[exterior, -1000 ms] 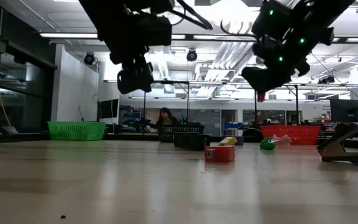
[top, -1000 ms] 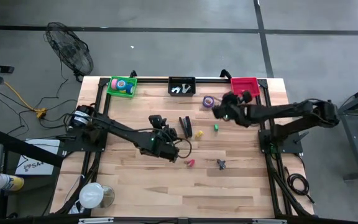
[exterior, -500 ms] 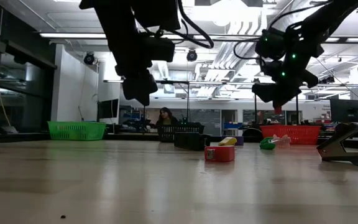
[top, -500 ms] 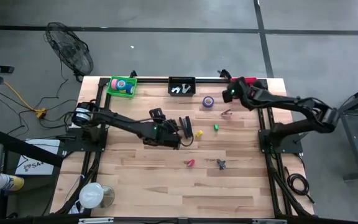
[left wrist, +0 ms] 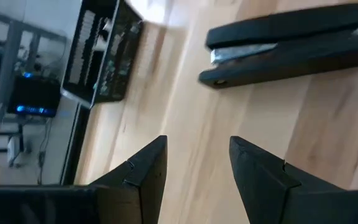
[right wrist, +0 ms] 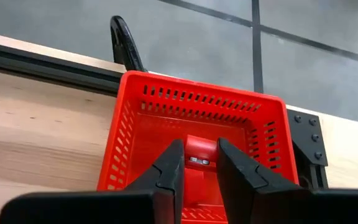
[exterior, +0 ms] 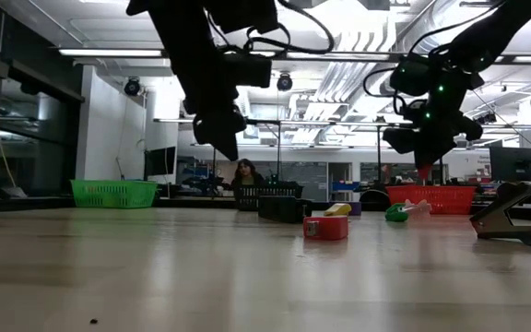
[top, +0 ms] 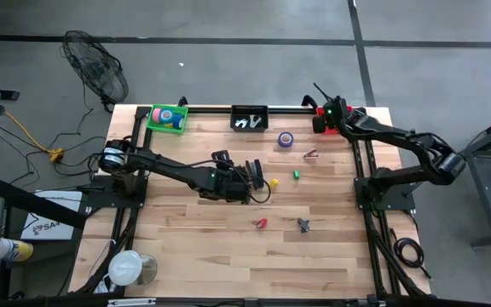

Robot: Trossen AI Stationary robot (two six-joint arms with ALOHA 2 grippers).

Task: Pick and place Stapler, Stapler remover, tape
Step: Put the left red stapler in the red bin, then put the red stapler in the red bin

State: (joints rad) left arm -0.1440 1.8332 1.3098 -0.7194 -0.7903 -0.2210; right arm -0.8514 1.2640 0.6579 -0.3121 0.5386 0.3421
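A black stapler lies flat on the table's middle; it also shows in the left wrist view. My left gripper is open and empty, just left of the stapler. My right gripper is shut on a small red stapler remover above the red basket at the far right. A purple tape roll lies flat on the table. Other tape rolls lie in the green basket at the far left. My right gripper pinches the red stapler remover between its two fingers. The fingers slant down toward the table's far edge. The remover is lifted clear, above the inside of the red basket.
A black basket with pale items stands at the far middle. A dark red item, a green one, a yellow one, a pink one and a dark one lie on the table. The near half is mostly bare wood.
My right gripper has gone down and toward the table's far right corner with the red remover, from beside the purple roll to above the red basket. My left gripper has gone toward the far edge and the right, up to the stapler. The stapler has stayed put.
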